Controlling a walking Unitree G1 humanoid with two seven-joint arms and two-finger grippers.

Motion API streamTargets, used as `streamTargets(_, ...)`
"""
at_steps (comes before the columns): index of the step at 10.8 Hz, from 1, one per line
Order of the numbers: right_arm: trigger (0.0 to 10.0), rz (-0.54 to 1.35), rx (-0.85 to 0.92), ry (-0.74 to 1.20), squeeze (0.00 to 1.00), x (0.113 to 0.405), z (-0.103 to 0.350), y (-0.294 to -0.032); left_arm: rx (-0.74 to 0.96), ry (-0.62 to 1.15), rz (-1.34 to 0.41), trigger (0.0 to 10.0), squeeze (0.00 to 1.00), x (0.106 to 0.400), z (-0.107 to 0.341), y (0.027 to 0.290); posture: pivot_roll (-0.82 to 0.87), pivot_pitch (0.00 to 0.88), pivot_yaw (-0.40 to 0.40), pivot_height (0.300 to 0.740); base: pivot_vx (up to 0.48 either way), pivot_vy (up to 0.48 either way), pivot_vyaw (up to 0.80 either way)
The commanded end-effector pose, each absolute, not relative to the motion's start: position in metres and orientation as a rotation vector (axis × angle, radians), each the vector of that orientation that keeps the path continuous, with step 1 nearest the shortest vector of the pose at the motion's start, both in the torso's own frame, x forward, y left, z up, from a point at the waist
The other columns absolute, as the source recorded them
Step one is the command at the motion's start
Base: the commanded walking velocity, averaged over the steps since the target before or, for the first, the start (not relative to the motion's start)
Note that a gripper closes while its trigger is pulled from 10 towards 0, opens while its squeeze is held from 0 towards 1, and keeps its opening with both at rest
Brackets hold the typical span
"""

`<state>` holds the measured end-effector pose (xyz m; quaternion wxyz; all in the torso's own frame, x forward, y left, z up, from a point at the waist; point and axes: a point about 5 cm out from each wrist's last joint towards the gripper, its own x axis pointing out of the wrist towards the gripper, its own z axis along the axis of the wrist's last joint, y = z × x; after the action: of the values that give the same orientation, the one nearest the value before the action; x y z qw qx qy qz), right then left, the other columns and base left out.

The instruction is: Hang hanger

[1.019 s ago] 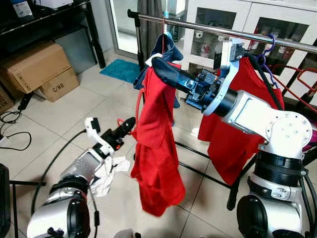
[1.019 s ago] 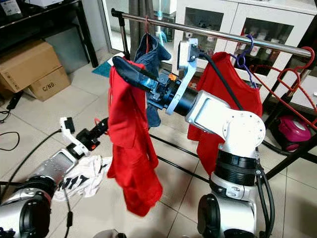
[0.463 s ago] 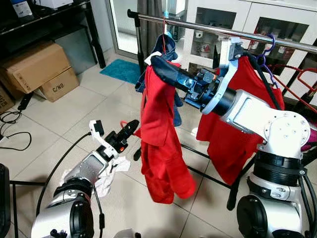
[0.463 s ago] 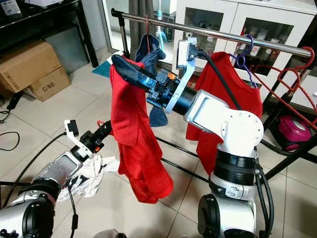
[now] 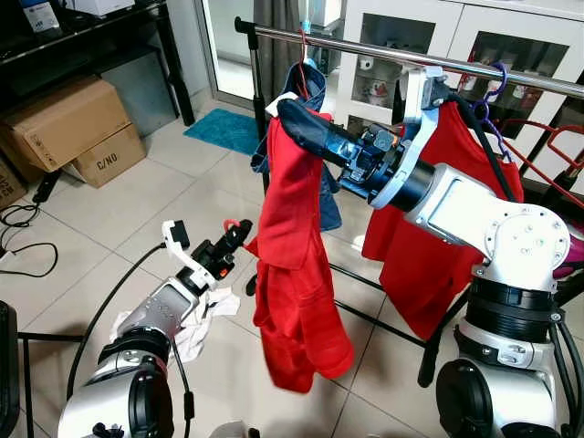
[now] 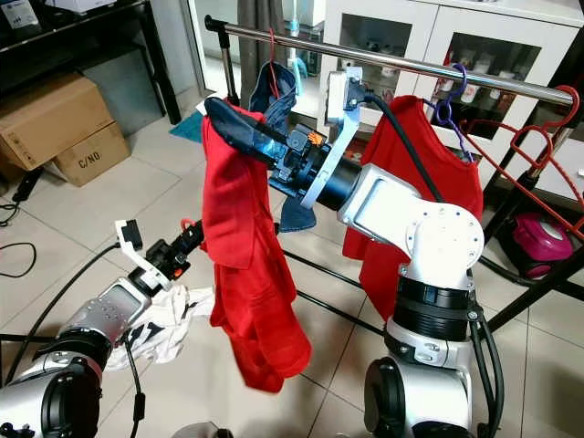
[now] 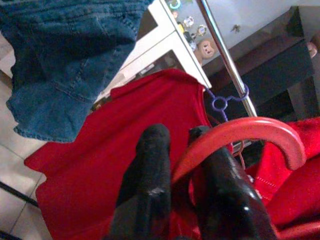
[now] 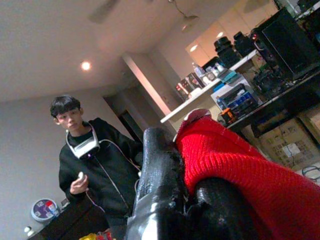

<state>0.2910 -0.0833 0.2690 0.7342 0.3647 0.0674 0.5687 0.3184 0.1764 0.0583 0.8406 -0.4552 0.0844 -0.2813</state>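
Hanger (image 7: 240, 137), red, sits pinched in the left gripper (image 5: 235, 235) well below the rail (image 5: 383, 53); right gripper (image 5: 301, 123) clamps the red garment (image 5: 292, 265) near the rail. Judgement: lift the hook squarely over the rail.
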Motion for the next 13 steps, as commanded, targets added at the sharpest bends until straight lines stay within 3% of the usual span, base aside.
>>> streamTargets(1, 0.0, 1.271, 0.807, 0.127, 0.00, 0.288, 0.273, -0.082, -0.949, 0.163, -0.587, 0.0, 0.00, 0.318, 0.059, 0.179, -0.12, 0.000, 0.048, 0.740, 0.000, 0.000, 0.00)
streamTargets(7, 0.0, 1.115, 0.845, 0.134, 0.00, 0.299, 0.255, -0.100, -0.961, -0.002, -0.641, 0.0, 0.00, 0.297, 0.082, 0.214, -0.09, 0.000, 0.053, 0.740, 0.000, 0.000, 0.00)
streamTargets(9, 0.0, 1.086, 0.939, 0.079, 0.00, 0.305, 0.262, -0.109, -0.938, 0.055, -0.535, 0.0, 0.00, 0.288, 0.065, 0.224, -0.09, 0.000, 0.052, 0.740, 0.000, 0.000, 0.00)
streamTargets(10, 0.0, 1.096, 0.989, 0.028, 0.00, 0.307, 0.271, -0.114, -0.894, 0.113, -0.399, 0.0, 0.00, 0.285, 0.051, 0.231, -0.09, 0.000, 0.054, 0.740, 0.000, 0.000, 0.00)
streamTargets(13, 0.0, 1.079, 1.004, 0.025, 0.00, 0.309, 0.270, -0.119, -0.924, 0.065, -0.404, 0.0, 0.00, 0.285, 0.056, 0.230, -0.08, 0.000, 0.045, 0.740, 0.000, 0.000, 0.00)
